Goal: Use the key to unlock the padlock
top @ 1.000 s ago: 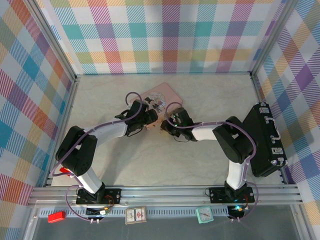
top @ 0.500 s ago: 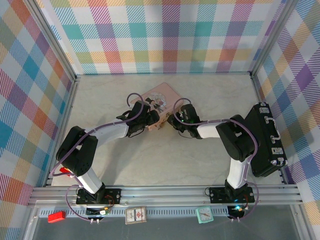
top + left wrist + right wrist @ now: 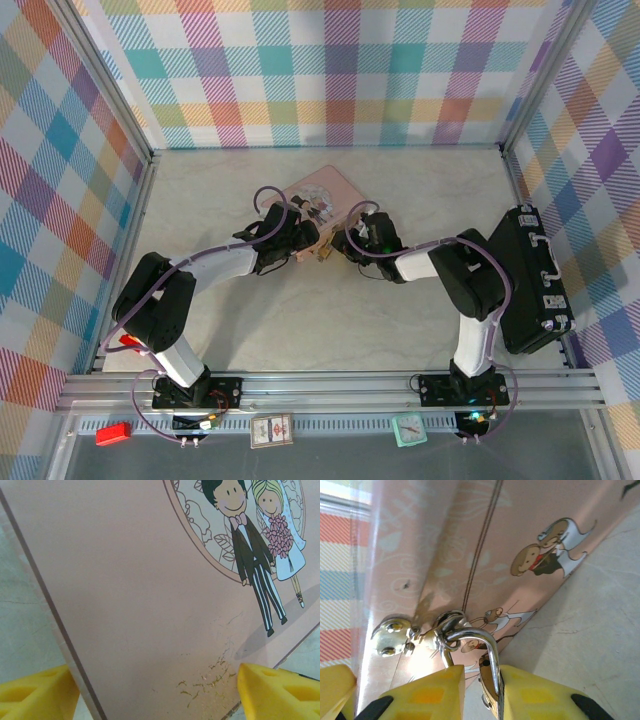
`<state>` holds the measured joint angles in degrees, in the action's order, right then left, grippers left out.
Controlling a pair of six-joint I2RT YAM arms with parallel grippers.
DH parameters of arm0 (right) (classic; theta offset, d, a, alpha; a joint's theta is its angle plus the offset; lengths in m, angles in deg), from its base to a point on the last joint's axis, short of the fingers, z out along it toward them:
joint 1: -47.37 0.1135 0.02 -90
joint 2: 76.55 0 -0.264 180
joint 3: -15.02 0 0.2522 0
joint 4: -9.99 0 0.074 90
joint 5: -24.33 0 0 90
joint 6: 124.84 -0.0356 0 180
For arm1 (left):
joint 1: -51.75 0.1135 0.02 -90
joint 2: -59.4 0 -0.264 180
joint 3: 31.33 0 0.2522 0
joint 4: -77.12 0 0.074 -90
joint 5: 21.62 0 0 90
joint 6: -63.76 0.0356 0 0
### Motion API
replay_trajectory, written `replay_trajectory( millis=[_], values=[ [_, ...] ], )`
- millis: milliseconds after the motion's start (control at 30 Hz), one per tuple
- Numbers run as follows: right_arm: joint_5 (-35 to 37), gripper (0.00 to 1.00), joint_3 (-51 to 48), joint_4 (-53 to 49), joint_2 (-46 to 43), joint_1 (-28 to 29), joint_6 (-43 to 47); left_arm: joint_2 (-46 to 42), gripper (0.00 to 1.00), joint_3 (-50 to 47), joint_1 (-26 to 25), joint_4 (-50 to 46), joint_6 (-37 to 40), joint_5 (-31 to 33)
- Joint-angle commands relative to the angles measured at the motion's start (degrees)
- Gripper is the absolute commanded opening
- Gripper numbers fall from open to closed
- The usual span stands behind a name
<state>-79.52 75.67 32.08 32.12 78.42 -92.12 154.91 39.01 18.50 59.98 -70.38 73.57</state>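
**PADLOCK HANDLING: GRASP POINT AND ARM POSE**

Top external: both arms are reaching inward across the bench point(image 3: 300, 330). The left hand point(image 3: 303, 243) and right hand point(image 3: 346, 243) are meeting at the near corner of the pink tin point(image 3: 322, 188).

Left wrist: the left hand point(image 3: 150, 695) is straddling the tin lid with its 2 fingers wide apart. Whether they are pressing it cannot be told.

Right wrist: the right hand point(image 3: 481, 682) is part open around the padlock point(image 3: 494, 667), which is hanging from the tin's hasp point(image 3: 447, 622). The padlock is judged light, rigid and slippery, so the hold belongs on the brass body, not the thin shackle.
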Motion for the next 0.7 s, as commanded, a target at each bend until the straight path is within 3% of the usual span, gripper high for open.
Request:
replay_trajectory(
  millis=[0, 667],
  values=[
    [-1.5, 0.24, -0.1, 3.4, 1.2, -0.6, 4.2, 0.7, 0.80, -2.1, -1.0, -3.5, 0.0, -1.1],
    [-2.9, 0.19, -1.9, 12.4, 5.8, -0.9, 7.2, 0.7, 0.80, -2.1, -1.0, -2.9, -0.2, -1.8]
  ],
)
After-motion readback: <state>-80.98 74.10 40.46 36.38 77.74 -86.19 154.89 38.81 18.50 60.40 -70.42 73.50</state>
